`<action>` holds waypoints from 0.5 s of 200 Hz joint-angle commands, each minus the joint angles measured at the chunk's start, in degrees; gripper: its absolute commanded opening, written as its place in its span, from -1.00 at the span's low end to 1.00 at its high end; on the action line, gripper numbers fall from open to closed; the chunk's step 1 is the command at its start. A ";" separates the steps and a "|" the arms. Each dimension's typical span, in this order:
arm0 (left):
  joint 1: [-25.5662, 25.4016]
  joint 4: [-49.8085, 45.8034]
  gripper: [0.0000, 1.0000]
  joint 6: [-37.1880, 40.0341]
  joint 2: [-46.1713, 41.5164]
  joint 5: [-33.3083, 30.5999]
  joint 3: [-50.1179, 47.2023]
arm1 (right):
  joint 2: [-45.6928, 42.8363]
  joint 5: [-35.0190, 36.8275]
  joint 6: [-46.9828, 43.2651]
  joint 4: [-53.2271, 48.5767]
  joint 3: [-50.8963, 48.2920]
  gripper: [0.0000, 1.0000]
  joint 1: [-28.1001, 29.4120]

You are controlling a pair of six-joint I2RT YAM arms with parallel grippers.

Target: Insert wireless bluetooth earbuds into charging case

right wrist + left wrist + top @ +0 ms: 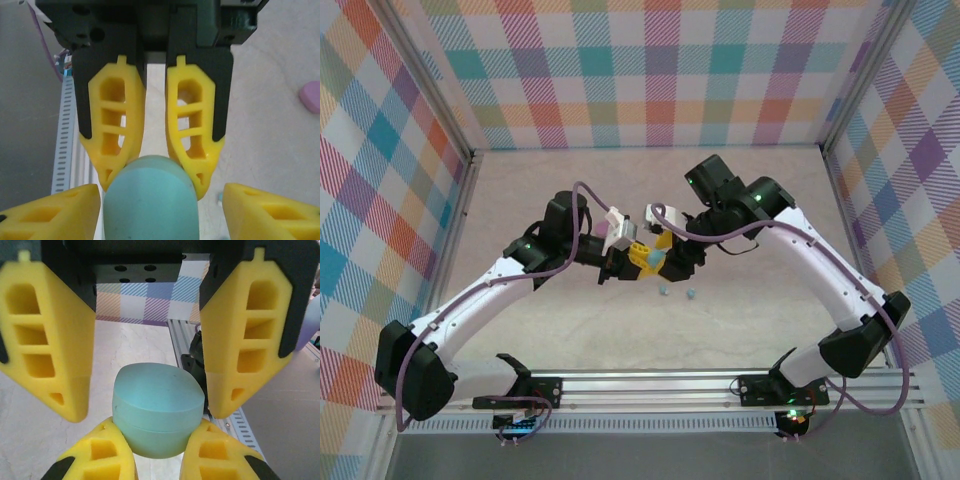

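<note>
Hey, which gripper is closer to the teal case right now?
Left. The left gripper has its fingers shut on the teal case, touching both sides. The right gripper stands open, its fingers spread either side of it.

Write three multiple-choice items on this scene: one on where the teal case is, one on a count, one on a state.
1. The teal case is: A on the floor; B between left pincer and right pincer; C in a box.
2. Light blue buds lying on the table: A two; B none; C five.
3. The case is: A open; B shut; C split apart.
B, both wrist views show it there. A, two show in the top view. B, only a seam shows.
</note>
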 commanded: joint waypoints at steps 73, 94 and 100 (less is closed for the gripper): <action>2.85 1.19 -0.92 -3.20 -1.16 -0.12 0.13 | -7.78 0.79 4.91 8.92 -5.69 0.42 -3.05; 3.69 2.35 -0.92 -5.66 -2.12 -0.97 -0.52 | -9.13 3.84 4.29 11.73 -8.73 0.42 -2.32; 3.92 2.38 -0.92 -6.19 -2.41 -1.39 -0.61 | -9.28 4.45 3.73 12.29 -9.19 0.43 -1.75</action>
